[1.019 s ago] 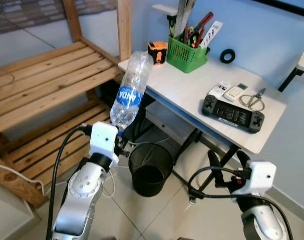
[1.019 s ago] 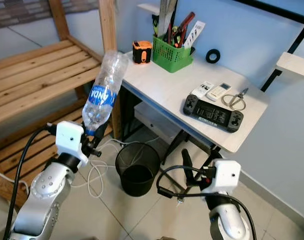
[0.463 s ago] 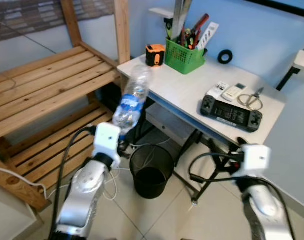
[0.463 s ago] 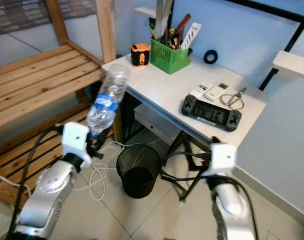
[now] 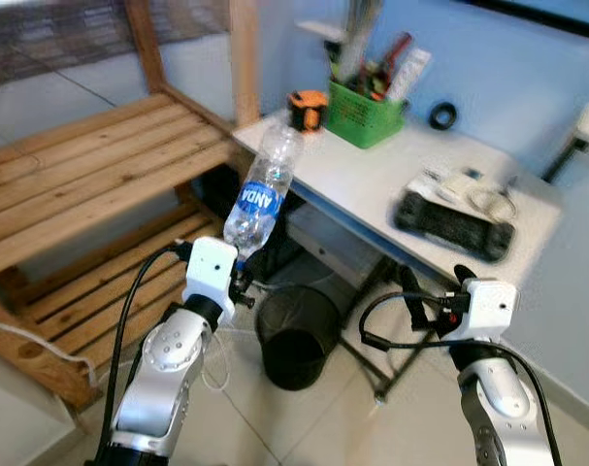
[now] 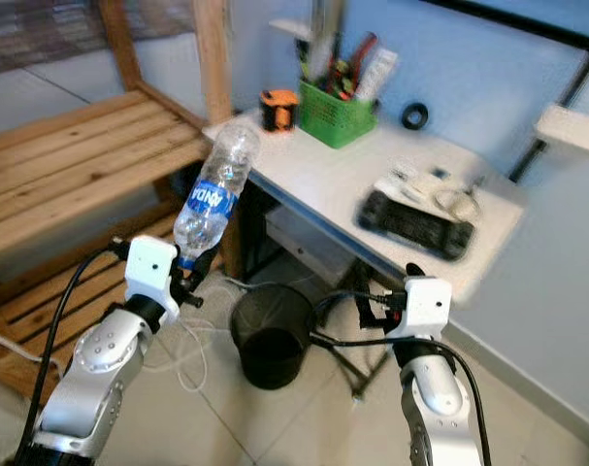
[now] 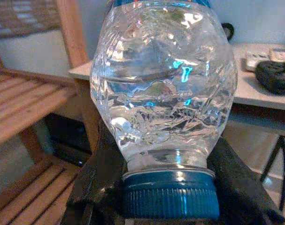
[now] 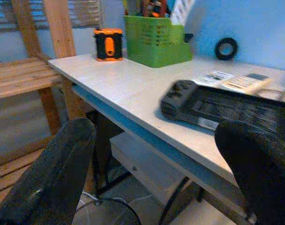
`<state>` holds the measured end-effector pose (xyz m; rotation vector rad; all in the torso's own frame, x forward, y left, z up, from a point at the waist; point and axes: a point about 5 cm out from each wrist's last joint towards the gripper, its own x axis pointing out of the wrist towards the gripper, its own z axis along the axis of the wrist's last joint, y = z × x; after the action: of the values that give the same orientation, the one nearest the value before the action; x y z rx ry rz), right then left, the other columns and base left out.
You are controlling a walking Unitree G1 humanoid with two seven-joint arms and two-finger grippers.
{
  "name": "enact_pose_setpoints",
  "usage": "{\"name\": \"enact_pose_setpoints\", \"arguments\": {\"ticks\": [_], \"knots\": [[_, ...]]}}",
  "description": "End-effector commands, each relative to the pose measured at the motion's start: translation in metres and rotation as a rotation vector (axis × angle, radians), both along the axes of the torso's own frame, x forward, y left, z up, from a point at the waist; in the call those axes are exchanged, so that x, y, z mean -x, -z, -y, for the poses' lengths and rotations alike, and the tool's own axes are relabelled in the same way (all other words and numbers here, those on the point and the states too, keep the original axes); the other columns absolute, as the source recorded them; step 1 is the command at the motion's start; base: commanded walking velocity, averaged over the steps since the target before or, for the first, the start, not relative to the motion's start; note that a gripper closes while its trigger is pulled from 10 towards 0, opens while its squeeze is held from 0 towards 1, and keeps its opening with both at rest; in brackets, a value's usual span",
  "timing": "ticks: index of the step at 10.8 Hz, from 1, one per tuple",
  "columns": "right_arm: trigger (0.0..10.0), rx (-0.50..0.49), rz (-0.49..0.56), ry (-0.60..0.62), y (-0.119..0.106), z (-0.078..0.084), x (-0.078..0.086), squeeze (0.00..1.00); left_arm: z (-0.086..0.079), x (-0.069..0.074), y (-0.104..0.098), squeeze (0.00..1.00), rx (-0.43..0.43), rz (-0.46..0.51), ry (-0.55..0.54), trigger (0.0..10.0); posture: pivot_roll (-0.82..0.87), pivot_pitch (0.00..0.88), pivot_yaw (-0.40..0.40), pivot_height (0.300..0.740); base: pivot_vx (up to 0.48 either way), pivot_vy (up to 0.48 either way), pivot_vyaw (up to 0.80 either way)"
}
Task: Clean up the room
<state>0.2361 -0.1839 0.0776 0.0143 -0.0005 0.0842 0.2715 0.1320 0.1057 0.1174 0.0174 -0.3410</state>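
My left gripper (image 5: 238, 282) pinched the clear plastic water bottle with a blue label (image 5: 261, 190) by its neck, cap end down. In the left wrist view the blue screw cap (image 7: 170, 193) sat right between my two black fingers (image 7: 97, 178), which pressed against the neck on either side, and a little water lay in the shoulder of the bottle. The bottle rose tilted from the gripper, its base leaning toward the near corner of the white table (image 5: 372, 175). It was held in the air, above and just to the left of the black mesh waste bin (image 5: 297, 335), which stood on the tiled floor under the table's front edge.

My right gripper (image 5: 432, 282) was held level in front of the table, higher than its top, to the right of the bin, its fingers (image 8: 62, 164) spread wide apart with nothing between them.

On the table stood a green plastic basket of tools (image 5: 366, 109), with an orange and black tape measure (image 5: 307, 107) beside it at the far corner and a roll of black tape (image 5: 441, 116) on the basket's other side. A black game controller (image 8: 217, 108) lay nearer the table's front edge, with white remotes (image 8: 236, 79) just behind it. A slatted wooden shelf (image 5: 90, 184) stood to the left of the table.
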Motion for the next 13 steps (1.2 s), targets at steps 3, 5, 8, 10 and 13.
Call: {"name": "enact_pose_setpoints", "arguments": {"ticks": [3, 5, 8, 10, 13], "knots": [[10.0, -0.001, -0.014, 0.013, 0.003, 0.001, -0.001, 0.00, 0.000, -0.007, -0.011, 0.00, -0.032, 0.063, 0.032, 10.0, 0.00, 0.000, -0.005, 0.740, 0.430, 0.084, -0.24], [10.0, -0.013, -0.025, 0.019, 0.006, 0.001, 0.001, 0.00, 0.001, -0.010, -0.009, 0.00, -0.046, 0.055, 0.050, 10.0, 0.00, 0.000, -0.008, 0.740, 0.433, 0.000, -0.70], [10.0, -0.016, -0.016, 0.009, 0.006, 0.001, 0.003, 0.00, 0.010, -0.012, -0.001, 0.00, -0.047, 0.000, 0.090, 10.0, 0.00, 0.000, -0.011, 0.740, 0.000, 0.000, -0.47], [10.0, -0.012, -0.012, 0.013, 0.005, 0.003, 0.004, 0.00, 0.015, -0.007, 0.004, 0.00, -0.044, -0.015, 0.114, 10.0, -0.01, 0.000, -0.011, 0.740, 0.000, 0.000, 0.00], [10.0, -0.006, -0.011, -0.014, 0.000, 0.010, 0.019, 0.00, 0.002, -0.001, 0.043, 0.00, -0.028, -0.202, -0.028, 10.0, -0.06, 0.021, -0.057, 0.740, 0.000, 0.000, 0.00]]}}
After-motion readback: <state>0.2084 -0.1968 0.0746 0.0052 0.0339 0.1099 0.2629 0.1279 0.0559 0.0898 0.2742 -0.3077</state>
